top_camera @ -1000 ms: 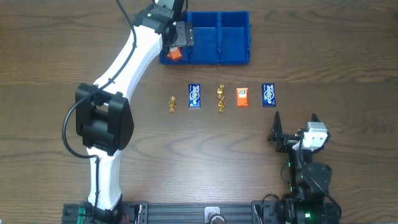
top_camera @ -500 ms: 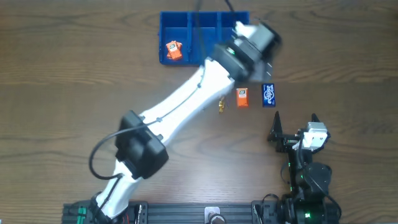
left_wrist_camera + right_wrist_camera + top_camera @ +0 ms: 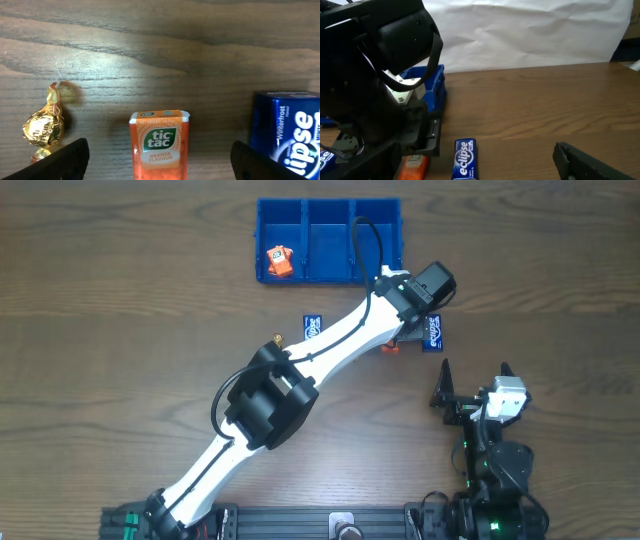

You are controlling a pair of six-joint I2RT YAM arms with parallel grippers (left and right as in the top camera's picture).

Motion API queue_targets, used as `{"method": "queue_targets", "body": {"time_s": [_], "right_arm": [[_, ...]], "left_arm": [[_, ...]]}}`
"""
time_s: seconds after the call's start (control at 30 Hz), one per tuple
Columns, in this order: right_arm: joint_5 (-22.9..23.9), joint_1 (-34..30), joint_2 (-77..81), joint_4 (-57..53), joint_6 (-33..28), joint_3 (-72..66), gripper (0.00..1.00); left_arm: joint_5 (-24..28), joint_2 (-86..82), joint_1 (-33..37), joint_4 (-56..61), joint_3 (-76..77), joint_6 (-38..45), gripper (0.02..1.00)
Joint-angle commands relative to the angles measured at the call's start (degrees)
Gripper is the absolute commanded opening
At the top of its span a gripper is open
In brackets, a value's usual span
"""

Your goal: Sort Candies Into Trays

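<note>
A blue three-compartment tray (image 3: 330, 278) stands at the back, with an orange candy box (image 3: 279, 260) in its left compartment. In the row in front of it lie a gold candy (image 3: 277, 340), a blue mint pack (image 3: 313, 330), a second orange box (image 3: 390, 347) and another blue pack (image 3: 432, 332). My left gripper (image 3: 159, 167) hangs open low over that orange box (image 3: 160, 145), one finger on each side, between a gold candy (image 3: 44, 127) and the blue pack (image 3: 290, 127). My right gripper (image 3: 472, 375) stands open near the front right, holding nothing.
The left arm (image 3: 330, 350) crosses the table diagonally and covers the middle of the candy row. The tray's middle and right compartments hold nothing. From the right wrist, the left arm's wrist (image 3: 395, 60) looms beside the blue pack (image 3: 464, 159). Bare wood lies to the far left and right.
The left gripper let go of an orange box into the tray's left compartment, then swung right and came down over the orange box in the row. The right arm stayed still.
</note>
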Motion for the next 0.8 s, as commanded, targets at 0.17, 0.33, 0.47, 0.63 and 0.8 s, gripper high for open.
{"method": "queue_targets", "body": {"time_s": [0.17, 0.33, 0.47, 0.63, 0.8], "right_arm": [[0.1, -0.1, -0.4, -0.3, -0.3, -0.1, 0.998], [0.1, -0.1, -0.4, -0.3, -0.3, -0.1, 1.000], [0.1, -0.1, -0.4, -0.3, -0.3, -0.1, 1.000], [0.1, -0.1, -0.4, -0.3, -0.3, -0.1, 1.000], [0.1, -0.1, -0.4, -0.3, -0.3, -0.1, 0.998]], "left_arm": [[-0.1, 2.4, 0.0, 0.6, 0.3, -1.1, 0.877], [1.3, 3.9, 0.0, 1.5, 0.3, -1.1, 0.849], [1.3, 4.1, 0.0, 1.6, 0.3, -1.1, 0.741], [1.3, 4.1, -0.1, 1.6, 0.3, -1.0, 0.415], [1.1, 4.1, -0.5, 1.6, 0.3, -1.0, 0.281]]}}
